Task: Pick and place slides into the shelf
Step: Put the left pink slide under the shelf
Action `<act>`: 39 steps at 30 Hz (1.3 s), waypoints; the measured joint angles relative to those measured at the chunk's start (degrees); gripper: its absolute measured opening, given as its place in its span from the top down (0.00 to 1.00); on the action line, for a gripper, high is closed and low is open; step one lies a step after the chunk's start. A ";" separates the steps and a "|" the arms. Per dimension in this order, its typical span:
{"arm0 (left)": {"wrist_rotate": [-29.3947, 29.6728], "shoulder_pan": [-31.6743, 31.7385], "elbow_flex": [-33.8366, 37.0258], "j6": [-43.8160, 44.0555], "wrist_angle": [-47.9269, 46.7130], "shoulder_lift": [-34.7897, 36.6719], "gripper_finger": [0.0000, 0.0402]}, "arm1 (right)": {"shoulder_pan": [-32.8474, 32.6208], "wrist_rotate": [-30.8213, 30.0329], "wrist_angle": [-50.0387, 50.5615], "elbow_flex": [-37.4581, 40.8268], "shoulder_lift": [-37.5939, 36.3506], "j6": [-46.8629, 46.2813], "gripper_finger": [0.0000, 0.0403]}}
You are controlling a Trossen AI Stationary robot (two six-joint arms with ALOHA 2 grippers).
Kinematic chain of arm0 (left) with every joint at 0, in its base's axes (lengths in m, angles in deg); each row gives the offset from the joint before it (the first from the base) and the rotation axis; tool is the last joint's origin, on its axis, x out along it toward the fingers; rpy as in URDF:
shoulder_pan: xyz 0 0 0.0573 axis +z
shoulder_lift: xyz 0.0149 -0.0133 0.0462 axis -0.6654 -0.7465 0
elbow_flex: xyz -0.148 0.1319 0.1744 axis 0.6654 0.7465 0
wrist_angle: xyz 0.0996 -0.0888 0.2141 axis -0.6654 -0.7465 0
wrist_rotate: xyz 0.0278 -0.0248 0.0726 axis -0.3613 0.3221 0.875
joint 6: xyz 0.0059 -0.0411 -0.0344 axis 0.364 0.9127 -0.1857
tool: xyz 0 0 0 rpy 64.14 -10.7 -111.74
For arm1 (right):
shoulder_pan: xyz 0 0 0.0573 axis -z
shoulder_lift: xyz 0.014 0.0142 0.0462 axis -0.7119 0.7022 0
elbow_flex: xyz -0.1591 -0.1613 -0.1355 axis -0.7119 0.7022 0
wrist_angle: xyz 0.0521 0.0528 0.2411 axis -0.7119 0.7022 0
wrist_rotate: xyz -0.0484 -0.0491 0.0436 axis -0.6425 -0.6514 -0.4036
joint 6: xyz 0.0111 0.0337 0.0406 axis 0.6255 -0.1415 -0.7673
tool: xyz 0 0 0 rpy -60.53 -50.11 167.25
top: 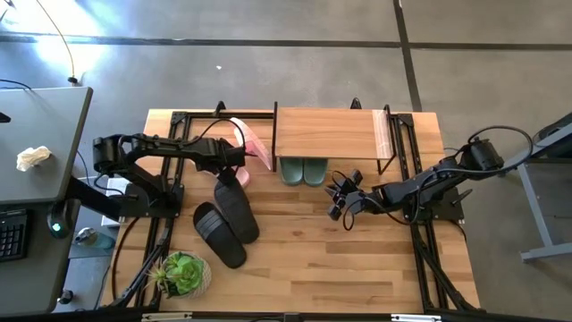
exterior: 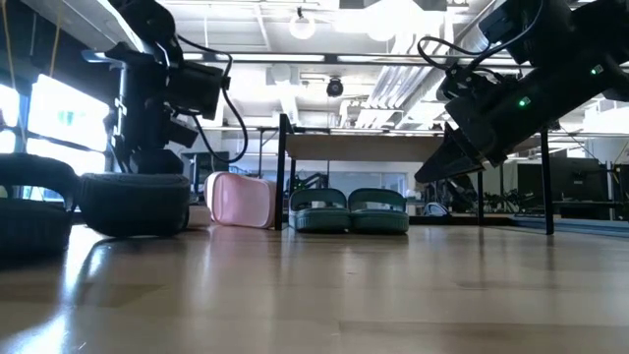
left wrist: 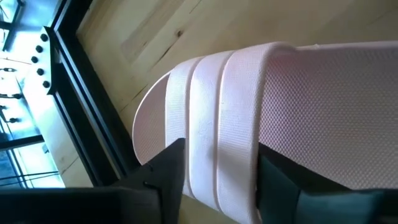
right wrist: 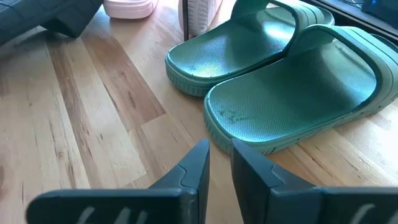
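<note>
The left gripper (left wrist: 217,180) was closing on the pink slide (left wrist: 249,112) beside the shelf (top: 326,134), likely for insertion; the right gripper (right wrist: 217,165), fingers nearly together, waited near the green pair (right wrist: 280,81).

1. No text, label, brand, number or sign can be read in any of the four views.
2. The pink slide (left wrist: 261,118) filling the left wrist view shows only a woven texture and ribs, with no lettering.
3. The green slides (right wrist: 280,81) in the right wrist view carry faint marks near the centre of the frame that are too small to read.
</note>
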 joint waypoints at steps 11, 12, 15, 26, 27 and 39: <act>-0.20 -0.04 0.00 -0.19 -0.09 0.02 0.98 | 0.00 0.24 0.02 0.00 0.00 -0.01 0.86; -0.16 -0.04 0.00 -0.21 -0.13 0.03 0.98 | 0.00 0.26 0.02 0.00 0.00 0.00 0.86; 0.54 -0.04 -0.56 -0.19 -1.45 0.03 0.96 | 0.00 0.28 0.02 0.00 0.00 -0.02 0.86; 4.58 -2.40 -7.01 1.95 -7.90 3.22 0.99 | 0.00 0.37 0.22 0.00 0.00 -0.02 0.86; 5.22 -3.09 -7.75 2.40 -8.65 3.73 0.99 | 0.00 0.38 0.27 0.00 0.00 -0.02 0.86; 12.56 -11.12 -17.59 9.49 -20.54 8.38 0.99 | 0.00 0.28 0.83 0.00 0.00 -0.02 0.86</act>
